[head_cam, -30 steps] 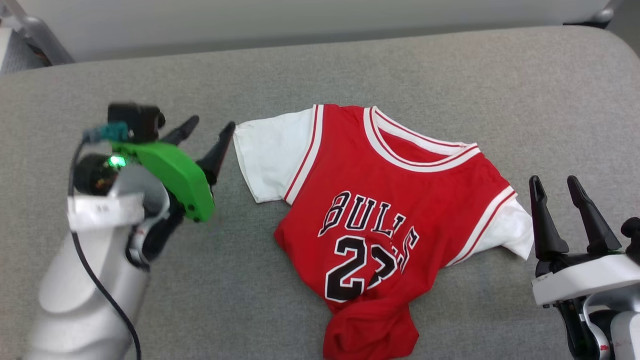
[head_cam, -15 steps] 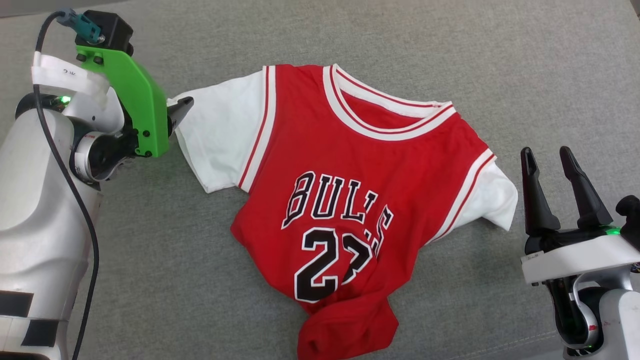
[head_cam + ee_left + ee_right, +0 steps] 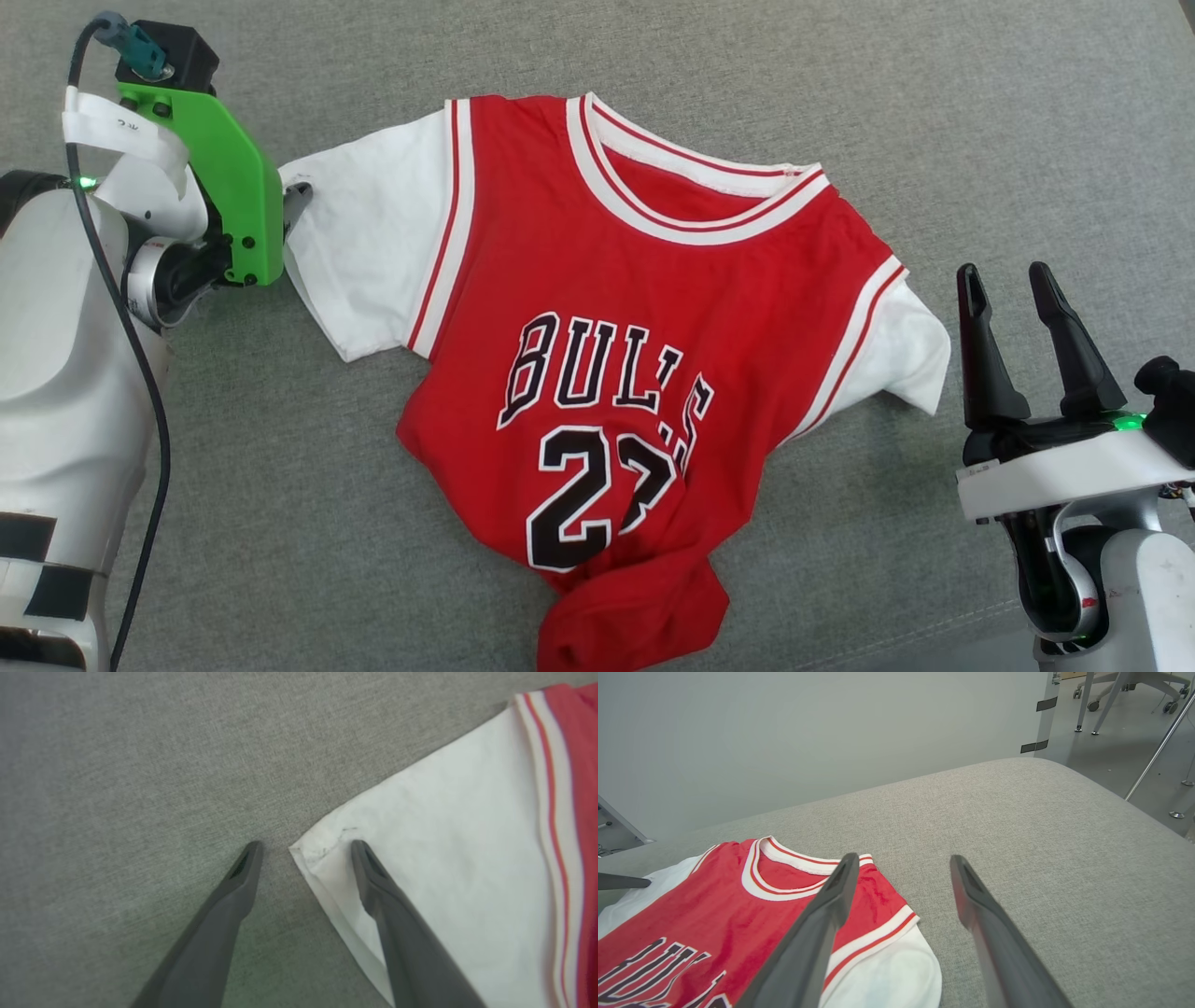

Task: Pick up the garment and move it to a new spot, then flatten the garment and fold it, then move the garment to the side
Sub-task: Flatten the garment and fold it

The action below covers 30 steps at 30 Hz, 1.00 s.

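The red shirt [image 3: 644,280] is lying chest-up in the middle of the grey padded bench [image 3: 280,467], its striped collar pointing away from me and its black lettering and number facing up. Its hem [image 3: 635,616] is bunching into a twisted lump at the near edge, while the rest is spreading fairly flat. I am holding my left jaws wide open at the outer corner of the white sleeve [image 3: 364,252] on my left, with the green bracket [image 3: 233,187] on that wrist hiding most of them from my head. Along my left wrist, one finger [image 3: 224,914] is hovering over bare grey fabric and the other finger [image 3: 402,933] is lying across the white cloth [image 3: 444,858], so the sleeve's corner is sitting between them; I cannot tell whether either tip is touching. I am gripping nothing there. My right jaws are also standing wide open and empty, their fingers [image 3: 980,364] pointing away from me, just beside the other white sleeve [image 3: 910,359] but apart from it. From my right wrist the shirt [image 3: 714,905] is stretching off to the left below a pale wall [image 3: 784,728].
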Available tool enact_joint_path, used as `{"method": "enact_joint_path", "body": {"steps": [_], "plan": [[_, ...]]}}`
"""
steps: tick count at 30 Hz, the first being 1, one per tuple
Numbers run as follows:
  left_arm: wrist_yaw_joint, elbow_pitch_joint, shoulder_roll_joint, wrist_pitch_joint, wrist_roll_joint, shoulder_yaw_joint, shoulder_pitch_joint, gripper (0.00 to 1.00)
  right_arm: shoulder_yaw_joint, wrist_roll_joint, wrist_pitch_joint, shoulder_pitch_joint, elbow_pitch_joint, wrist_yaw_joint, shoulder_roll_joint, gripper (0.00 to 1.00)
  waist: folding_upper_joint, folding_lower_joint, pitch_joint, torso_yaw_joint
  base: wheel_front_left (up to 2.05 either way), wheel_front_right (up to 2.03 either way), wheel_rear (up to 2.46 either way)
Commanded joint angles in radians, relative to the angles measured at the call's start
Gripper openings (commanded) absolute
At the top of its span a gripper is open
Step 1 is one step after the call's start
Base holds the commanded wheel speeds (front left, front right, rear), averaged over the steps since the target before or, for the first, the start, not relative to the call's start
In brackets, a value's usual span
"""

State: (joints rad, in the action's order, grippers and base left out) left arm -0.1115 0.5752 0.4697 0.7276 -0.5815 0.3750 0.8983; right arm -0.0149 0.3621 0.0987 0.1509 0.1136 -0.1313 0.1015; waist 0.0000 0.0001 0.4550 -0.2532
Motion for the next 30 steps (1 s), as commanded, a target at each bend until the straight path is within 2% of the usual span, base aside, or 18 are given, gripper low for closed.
{"method": "enact_joint_path", "body": {"steps": [1,2,4,9,19,25,30], "plan": [[-0.007,0.032,-0.012,0.018,-0.006,0.021,-0.018,0.13,-0.001,-0.008,0.007,0.016,-0.002,0.001,-0.004,1.00,0.0000,-0.0001,0.000,0.001,0.00,0.00,0.00],[-0.009,0.040,-0.014,0.025,-0.014,0.027,-0.024,0.00,-0.001,-0.009,0.007,0.016,-0.002,0.001,-0.004,1.00,0.0000,-0.0001,0.000,0.002,0.00,0.00,0.00],[-0.012,0.049,-0.020,0.022,-0.034,0.029,-0.032,0.00,0.003,-0.011,0.005,0.014,-0.003,0.001,-0.002,1.00,0.0000,-0.0001,-0.006,0.007,0.00,0.00,0.00],[-0.014,0.060,-0.022,-0.075,-0.073,-0.007,-0.053,0.00,0.013,-0.021,-0.015,0.006,-0.005,0.001,0.012,1.00,0.0000,-0.0001,-0.048,0.032,0.00,0.00,0.00],[0.005,0.028,0.016,-0.239,-0.134,-0.105,-0.158,0.00,0.031,-0.025,-0.129,-0.021,0.002,0.001,0.068,1.00,0.0000,-0.0001,-0.162,0.124,0.00,0.00,0.00],[0.029,-0.052,0.015,-0.283,-0.180,-0.146,-0.294,0.00,0.041,-0.029,-0.222,-0.040,0.004,0.001,0.089,1.00,0.0000,-0.0001,-0.213,0.178,0.00,0.00,0.00],[0.068,-0.181,0.009,-0.308,-0.202,-0.167,-0.424,0.00,0.072,-0.034,-0.341,-0.047,0.015,0.001,0.109,1.00,0.0000,-0.0001,-0.235,0.224,0.00,0.00,0.00]]}}
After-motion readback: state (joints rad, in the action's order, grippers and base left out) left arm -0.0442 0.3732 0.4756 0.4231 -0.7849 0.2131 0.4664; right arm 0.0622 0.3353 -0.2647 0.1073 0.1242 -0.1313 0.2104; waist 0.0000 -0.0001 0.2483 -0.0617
